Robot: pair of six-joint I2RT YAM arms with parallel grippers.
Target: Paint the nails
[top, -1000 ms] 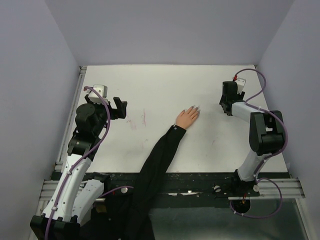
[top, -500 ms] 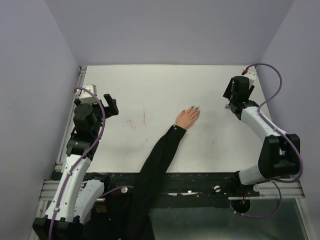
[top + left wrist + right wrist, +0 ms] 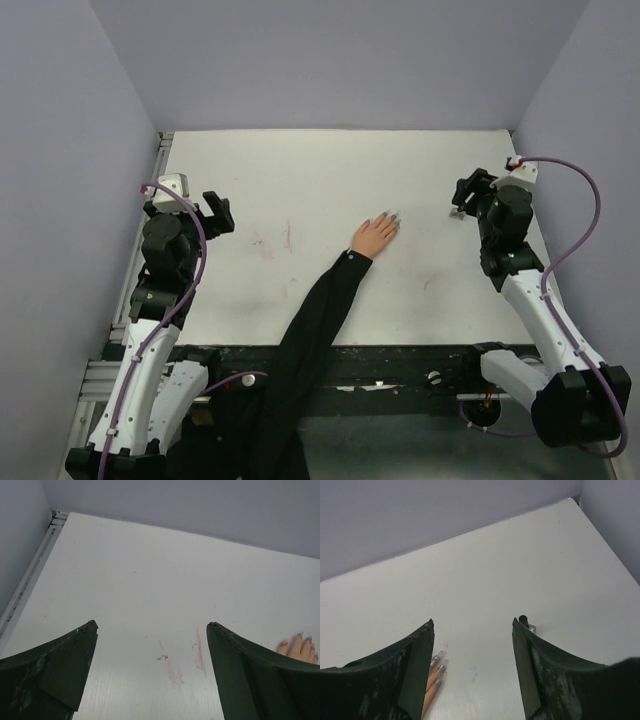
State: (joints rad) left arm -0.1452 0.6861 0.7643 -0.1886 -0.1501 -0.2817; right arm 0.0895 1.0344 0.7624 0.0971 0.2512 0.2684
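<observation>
A pale peach fake hand (image 3: 374,236) lies palm down mid-table, its long black sleeve (image 3: 318,312) running off the near edge. Its greyish-purple nails (image 3: 392,219) point far right. My left gripper (image 3: 217,211) is open and empty, well left of the hand. In the left wrist view (image 3: 151,624) the hand (image 3: 299,648) peeks out beside the right finger. My right gripper (image 3: 468,192) is open and empty, right of the nails. In the right wrist view (image 3: 473,621) the nails (image 3: 439,668) show by the left finger. A small dark bottle (image 3: 524,620) stands behind the right fingertip.
Faint pink smears (image 3: 288,236) mark the white table (image 3: 330,170) left of the hand; they also show in the left wrist view (image 3: 199,652). Lilac walls close off the back and both sides. A metal rail (image 3: 152,200) runs along the left edge.
The left gripper has drawn back left, away from the hand. The right arm has swung out to the right, its gripper a little farther from the nails. The hand has not moved.
</observation>
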